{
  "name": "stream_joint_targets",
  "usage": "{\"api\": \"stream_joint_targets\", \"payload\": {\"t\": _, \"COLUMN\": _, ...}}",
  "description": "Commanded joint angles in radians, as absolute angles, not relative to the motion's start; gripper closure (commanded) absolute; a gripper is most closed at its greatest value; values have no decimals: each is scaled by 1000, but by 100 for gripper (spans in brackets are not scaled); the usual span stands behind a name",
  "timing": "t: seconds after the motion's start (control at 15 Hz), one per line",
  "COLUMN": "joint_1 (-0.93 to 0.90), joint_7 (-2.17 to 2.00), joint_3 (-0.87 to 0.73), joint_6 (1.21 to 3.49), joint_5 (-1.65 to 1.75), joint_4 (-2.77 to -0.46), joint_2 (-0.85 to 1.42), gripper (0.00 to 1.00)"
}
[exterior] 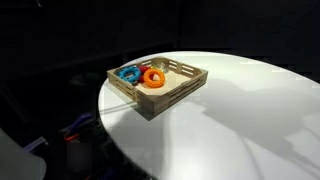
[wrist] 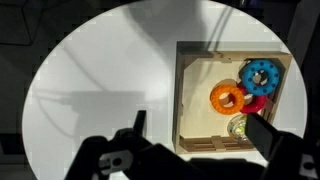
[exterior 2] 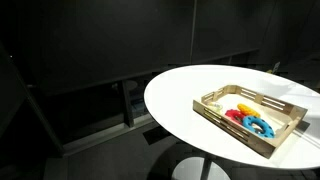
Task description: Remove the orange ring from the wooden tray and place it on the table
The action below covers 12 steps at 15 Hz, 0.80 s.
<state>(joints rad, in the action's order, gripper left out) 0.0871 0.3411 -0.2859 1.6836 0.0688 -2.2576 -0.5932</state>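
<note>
Surroundings: dark, almost black room; only the table (exterior: 250,100) was lit, its round white top showing in both exterior views.
Wooden tray: the wooden tray (exterior: 150,103) sat near the table's edge, flat on the white top.
Orange ring: the orange ring (exterior: 153,77) lay inside the tray, roughly at its middle in the wrist view (wrist: 227,97).
Neighbours: the blue ring (wrist: 260,75) lay just beside the orange one, and the red ring (wrist: 258,103) was partly tucked under the blue.
Gripper: the gripper (wrist: 200,135) hung above the table and the tray's near side, seen only in the wrist view.
Jaws: spread wide apart, nothing between them, not touching any ring.
</note>
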Motion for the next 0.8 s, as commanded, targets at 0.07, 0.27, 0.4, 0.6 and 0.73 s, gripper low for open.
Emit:
{"api": "stream_joint_targets", "payload": {"t": 0.07, "joint_1": 99, "joint_7": 347, "joint_3": -277, "joint_6": 1683, "joint_5": 63, "joint_4": -2255, "joint_2": -591, "gripper": 0}}
{"api": "stream_joint_targets", "payload": {"t": 0.27, "joint_1": 99, "joint_7": 347, "joint_3": -277, "joint_6": 1683, "joint_5": 63, "joint_4": -2255, "joint_2": -591, "gripper": 0}}
{"api": "stream_joint_targets", "payload": {"t": 0.4, "joint_1": 95, "joint_7": 345, "joint_3": -271, "joint_6": 1687, "joint_5": 63, "joint_4": -2250, "joint_2": -582, "gripper": 0}}
{"api": "stream_joint_targets", "payload": {"t": 0.6, "joint_1": 84, "joint_7": 340, "joint_3": -259, "joint_6": 1698, "joint_5": 51, "joint_4": -2237, "joint_2": -555, "gripper": 0}}
{"api": "stream_joint_targets", "payload": {"t": 0.73, "joint_1": 78, "joint_7": 338, "joint_3": -247, "joint_6": 1709, "joint_5": 43, "joint_4": -2231, "joint_2": -535, "gripper": 0}}
